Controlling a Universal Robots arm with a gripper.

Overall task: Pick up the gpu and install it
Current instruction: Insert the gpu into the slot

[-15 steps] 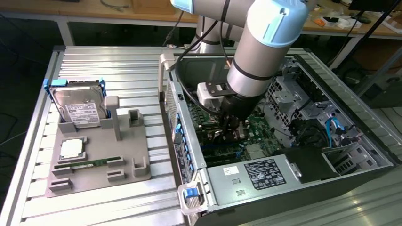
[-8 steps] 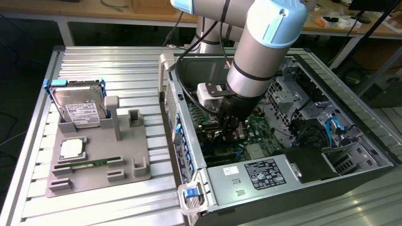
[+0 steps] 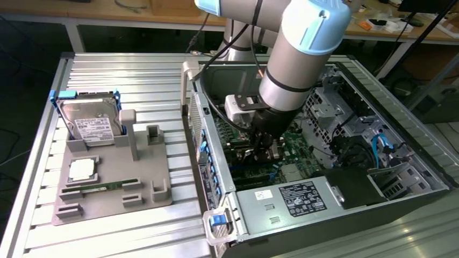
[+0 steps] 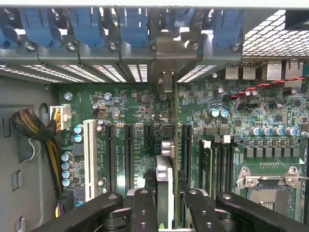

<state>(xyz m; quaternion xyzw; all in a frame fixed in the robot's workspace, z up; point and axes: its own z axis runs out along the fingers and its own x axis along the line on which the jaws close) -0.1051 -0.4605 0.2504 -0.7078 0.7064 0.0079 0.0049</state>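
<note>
Wrist view, tool [image 4: 166,200] gripping gpu [image 4: 164,169], inside case [image 4: 29,106]

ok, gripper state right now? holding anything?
Gripper: closed on the gpu, which it holds edge-on over the motherboard.

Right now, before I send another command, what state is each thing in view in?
end effector: shut on the gpu, inside the computer case.
gpu: held on edge over the motherboard slots; cannot tell if seated.
computer case: side open.
hard drive: upright in the grey holder.
memory stick: standing on its long edge in the holder.
processor: lying flat on the holder.
</note>
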